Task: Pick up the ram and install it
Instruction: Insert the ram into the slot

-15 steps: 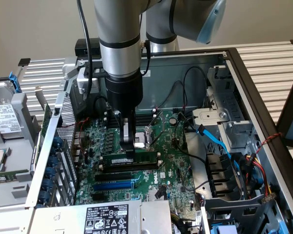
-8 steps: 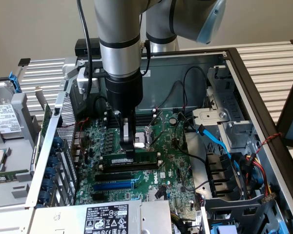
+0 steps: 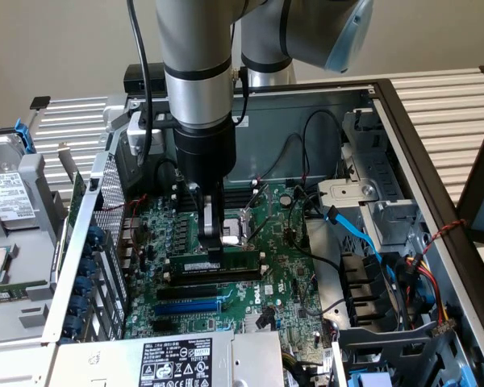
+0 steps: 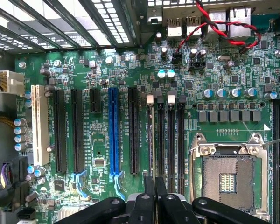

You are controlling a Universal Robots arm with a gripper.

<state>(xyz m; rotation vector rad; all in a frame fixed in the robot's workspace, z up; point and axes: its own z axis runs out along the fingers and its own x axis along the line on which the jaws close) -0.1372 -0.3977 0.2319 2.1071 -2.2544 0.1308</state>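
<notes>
Over the motherboard, the hand is closed tight on the top edge of the ram, which stands on edge in a black slot, where any tilt or uneven push could, I judge, jam it or leave one end unlatched.

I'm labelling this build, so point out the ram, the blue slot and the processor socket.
the ram [image 3: 238, 263], exterior view, green board beside its white sticker.
the blue slot [image 4: 113, 130], wrist view, middle of its length.
the processor socket [image 4: 213, 175], wrist view, its contact field.
</notes>
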